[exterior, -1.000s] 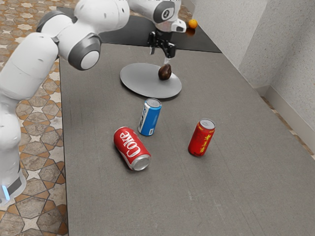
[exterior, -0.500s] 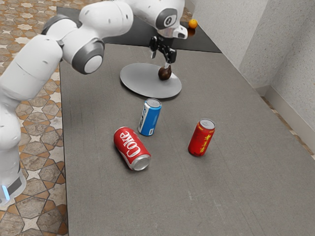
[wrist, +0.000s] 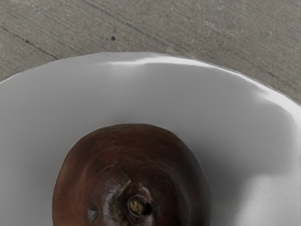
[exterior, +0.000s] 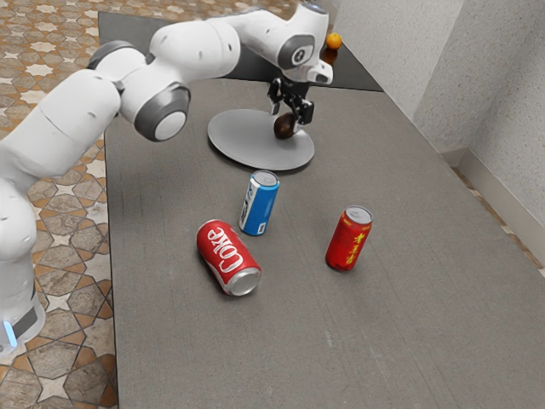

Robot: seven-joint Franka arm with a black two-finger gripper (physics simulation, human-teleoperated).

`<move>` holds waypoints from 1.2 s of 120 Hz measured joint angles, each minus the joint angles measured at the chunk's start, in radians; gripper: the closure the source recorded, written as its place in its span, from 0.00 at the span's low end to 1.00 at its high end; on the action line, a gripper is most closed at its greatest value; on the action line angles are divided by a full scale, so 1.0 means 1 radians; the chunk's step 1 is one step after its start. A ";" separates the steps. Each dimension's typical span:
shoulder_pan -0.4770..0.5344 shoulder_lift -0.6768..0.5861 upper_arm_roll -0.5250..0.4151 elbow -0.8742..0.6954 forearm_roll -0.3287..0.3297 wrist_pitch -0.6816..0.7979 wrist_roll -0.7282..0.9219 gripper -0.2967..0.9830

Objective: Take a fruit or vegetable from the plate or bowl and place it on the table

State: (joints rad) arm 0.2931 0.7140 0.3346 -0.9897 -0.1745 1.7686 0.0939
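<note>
My gripper is low over the plate's far part in the exterior view, pointing down with its fingers spread at the top of a dark brown, rounded fruit or vegetable. One finger partly covers that item's side. The item rests on the round grey plate. Seen from the hand, the brown item is large and close, its stem end facing up, and the plate's pale rim curves around it.
On the grey table, a blue can and a red-and-yellow can stand upright. A red Coke can lies on its side near the blue one. An orange is far off, beyond the plate.
My hand has come down and slightly toward the exterior view's right, from above the brown item to its top. The item, plate and cans have stayed where they were.
</note>
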 joint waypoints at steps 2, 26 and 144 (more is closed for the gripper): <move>0.000 0.002 0.000 0.001 -0.002 0.000 0.000 0.23; 0.000 0.017 0.000 0.007 -0.012 0.003 0.001 0.23; -0.130 -0.034 -0.014 0.014 -0.017 0.001 -0.005 0.51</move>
State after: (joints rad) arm 0.1628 0.6798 0.3204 -0.9757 -0.1913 1.7699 0.0892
